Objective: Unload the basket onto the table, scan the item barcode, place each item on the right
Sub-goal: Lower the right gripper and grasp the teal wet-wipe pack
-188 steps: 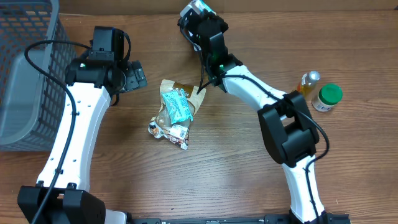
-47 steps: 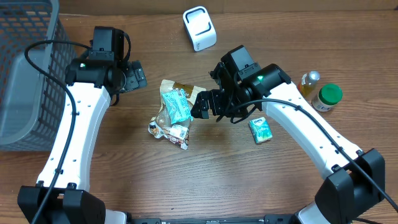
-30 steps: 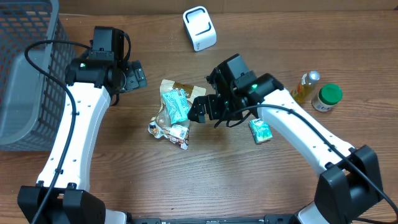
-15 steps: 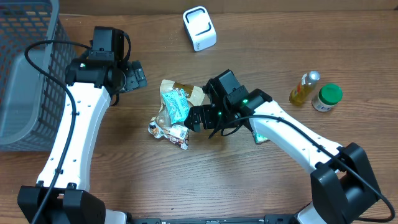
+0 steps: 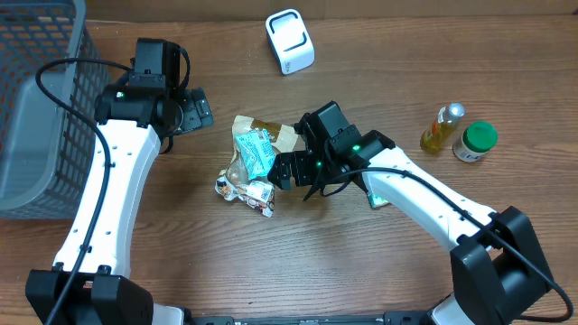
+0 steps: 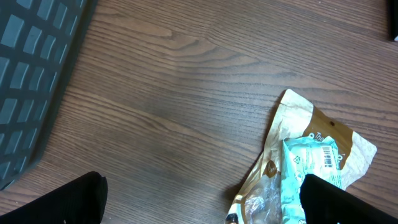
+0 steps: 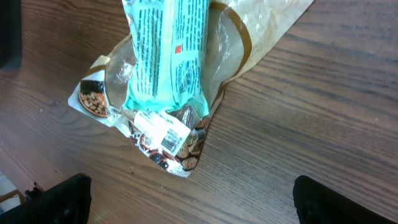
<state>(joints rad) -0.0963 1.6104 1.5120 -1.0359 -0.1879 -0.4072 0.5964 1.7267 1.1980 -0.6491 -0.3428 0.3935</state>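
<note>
Your right hand [image 5: 287, 170] hangs wide open, holding nothing, just over the green packet [image 5: 256, 152]. That packet lies on a brown bag [image 5: 246, 185] in the middle of the worktop [image 5: 325, 266]. The hand could pinch both at once, or the slick packet could slide away. Your left hand [image 5: 193, 110] is open and empty. You have two hands, a second green packet [image 5: 379, 193], one scanner [image 5: 289, 41], one bottle [image 5: 440, 126], one jar [image 5: 474, 140] and one basket [image 5: 36, 108].

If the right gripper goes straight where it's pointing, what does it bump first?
Most likely the pile of snack bags, near the teal packet lying on top. The open right gripper points at it, though depth is hard to judge.
</note>
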